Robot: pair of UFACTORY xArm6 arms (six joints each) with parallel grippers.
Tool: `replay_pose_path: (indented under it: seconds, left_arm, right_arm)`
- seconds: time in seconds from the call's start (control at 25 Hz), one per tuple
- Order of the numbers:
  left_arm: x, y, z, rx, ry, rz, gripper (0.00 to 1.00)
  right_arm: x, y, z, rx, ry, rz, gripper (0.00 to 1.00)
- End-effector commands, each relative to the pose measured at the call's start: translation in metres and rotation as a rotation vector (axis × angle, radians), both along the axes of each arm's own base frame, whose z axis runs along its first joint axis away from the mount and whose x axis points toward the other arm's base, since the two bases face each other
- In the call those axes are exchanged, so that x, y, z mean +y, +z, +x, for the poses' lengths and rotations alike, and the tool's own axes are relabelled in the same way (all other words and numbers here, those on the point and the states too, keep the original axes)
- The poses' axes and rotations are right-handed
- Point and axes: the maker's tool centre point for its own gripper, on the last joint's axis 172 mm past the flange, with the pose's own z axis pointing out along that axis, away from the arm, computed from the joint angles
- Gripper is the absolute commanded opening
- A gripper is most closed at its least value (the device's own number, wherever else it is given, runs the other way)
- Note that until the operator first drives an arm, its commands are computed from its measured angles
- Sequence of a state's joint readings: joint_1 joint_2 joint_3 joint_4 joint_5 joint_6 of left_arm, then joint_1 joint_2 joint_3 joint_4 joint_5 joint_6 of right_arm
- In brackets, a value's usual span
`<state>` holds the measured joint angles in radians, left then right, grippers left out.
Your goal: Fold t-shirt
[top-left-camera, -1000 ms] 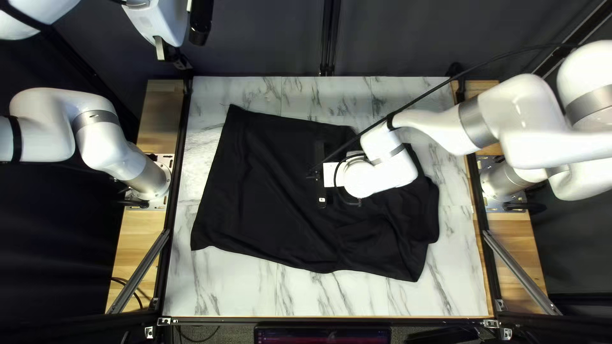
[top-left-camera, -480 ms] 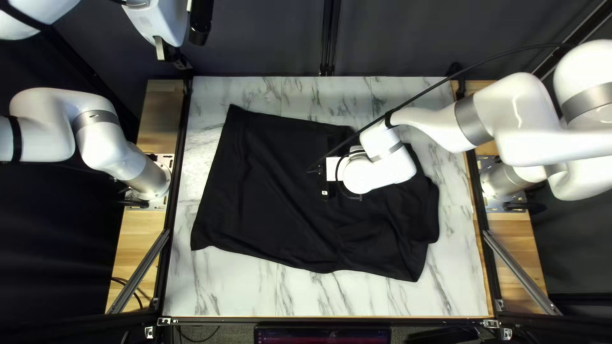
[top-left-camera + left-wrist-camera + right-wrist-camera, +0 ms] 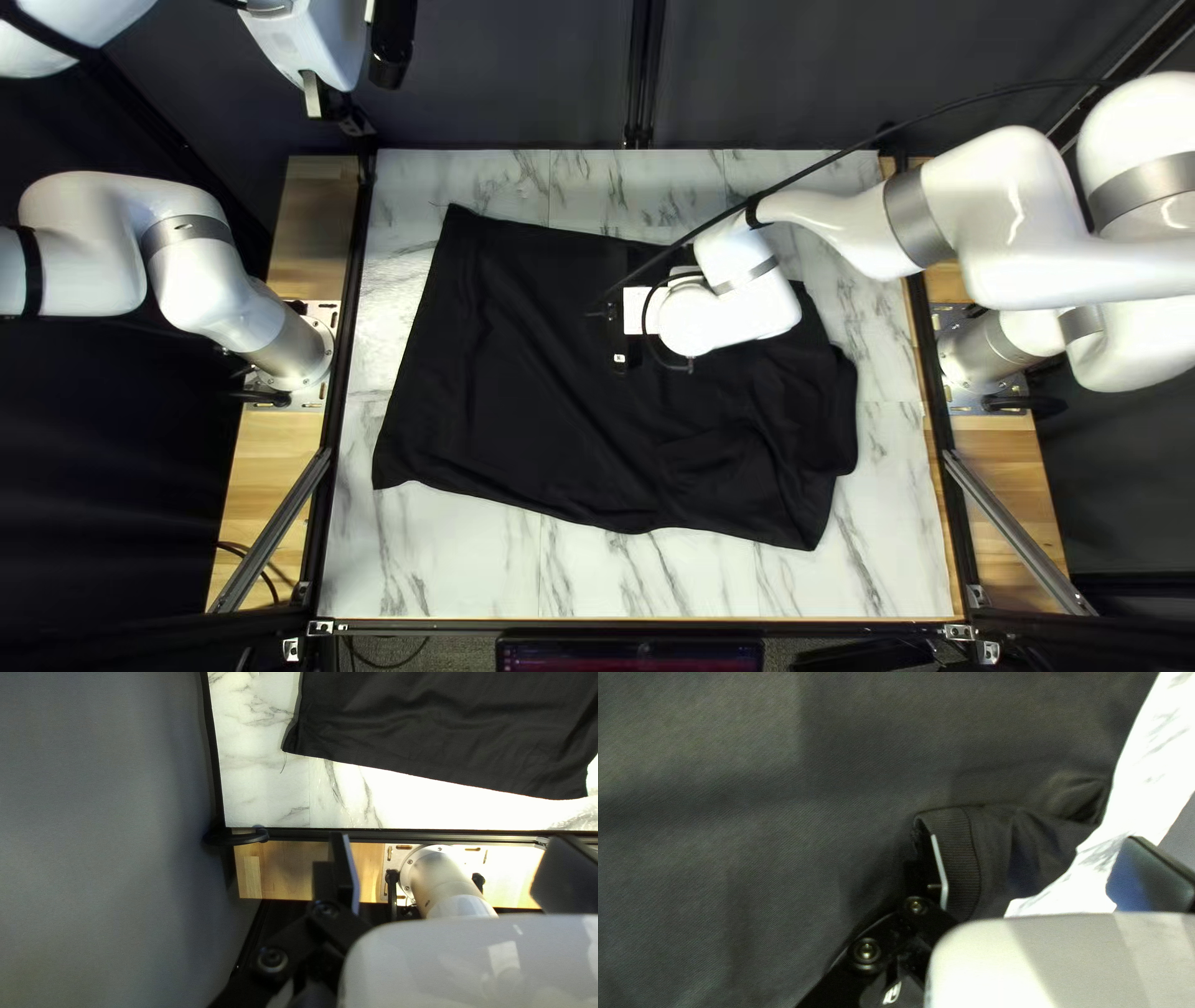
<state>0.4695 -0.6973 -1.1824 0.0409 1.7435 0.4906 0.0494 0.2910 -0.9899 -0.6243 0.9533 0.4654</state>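
A black t-shirt [image 3: 535,373] lies spread over the table, its part toward the right of the top left view bunched and folded. Above the middle of its far half is my right gripper [image 3: 618,311]. In the right wrist view my right gripper [image 3: 1041,839] is open; one finger stands against or just over the opening of a ribbed cuff [image 3: 958,852], and the other is over bare tabletop. My left gripper [image 3: 350,82] is raised beyond the far left table corner. The left wrist view shows my left gripper [image 3: 448,839] open and empty, with the t-shirt [image 3: 436,728] well ahead.
Marble-patterned tabletop [image 3: 436,548] borders the shirt. A black cable [image 3: 859,143] runs along my right arm, which reaches in over the table's right side. My left arm's base [image 3: 293,355] stands beside the left edge. Dark curtain [image 3: 510,75] hangs behind the far edge.
My right gripper shifts slightly toward the right, then back left and a little toward the table's far edge. The left arm and the shirt look the same.
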Motion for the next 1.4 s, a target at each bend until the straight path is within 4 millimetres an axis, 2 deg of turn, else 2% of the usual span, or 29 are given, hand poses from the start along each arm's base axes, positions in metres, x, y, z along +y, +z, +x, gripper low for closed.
replay_pose_path:
  seconds: [0.04,0.08,0.2,0.28,0.36,0.4,0.44,0.64,1.08,1.4]
  left_arm:
    - [0.000,0.000,0.000,0.000,0.000,0.000,1.00]
    - [0.000,0.000,0.000,0.000,0.000,0.000,1.00]
    - [0.000,0.000,0.000,0.000,0.000,0.000,1.00]
    - [0.000,0.000,0.000,0.000,0.000,0.000,1.00]
    - [0.000,0.000,0.000,0.000,0.000,0.000,1.00]
    - [0.000,0.000,0.000,0.000,0.000,0.000,1.00]
    - [0.000,0.000,0.000,0.000,0.000,0.000,1.00]
    - [0.000,0.000,0.000,0.000,0.000,0.000,1.00]
    - [0.000,0.000,0.000,0.000,0.000,0.000,1.00]
    - [0.000,0.000,0.000,0.000,0.000,0.000,1.00]
  right_arm:
    - [0.003,-0.001,-0.007,-0.001,-0.007,-0.004,0.70]
    - [0.004,-0.002,-0.008,0.000,-0.008,-0.003,0.59]
    - [0.006,-0.003,-0.014,-0.001,-0.012,0.001,0.57]
    - [0.007,-0.004,-0.014,-0.001,-0.012,0.004,0.50]
    - [0.008,-0.004,-0.013,-0.001,-0.011,0.005,0.53]
    - [0.010,-0.006,-0.013,0.003,-0.009,0.005,0.67]
    - [0.011,-0.007,-0.013,0.006,-0.007,0.006,0.77]
    - [0.015,-0.014,-0.017,0.017,-0.003,0.012,1.00]
    - [0.000,-0.022,-0.007,0.027,-0.002,0.015,1.00]
    - [-0.006,-0.003,0.004,-0.011,0.005,0.016,1.00]
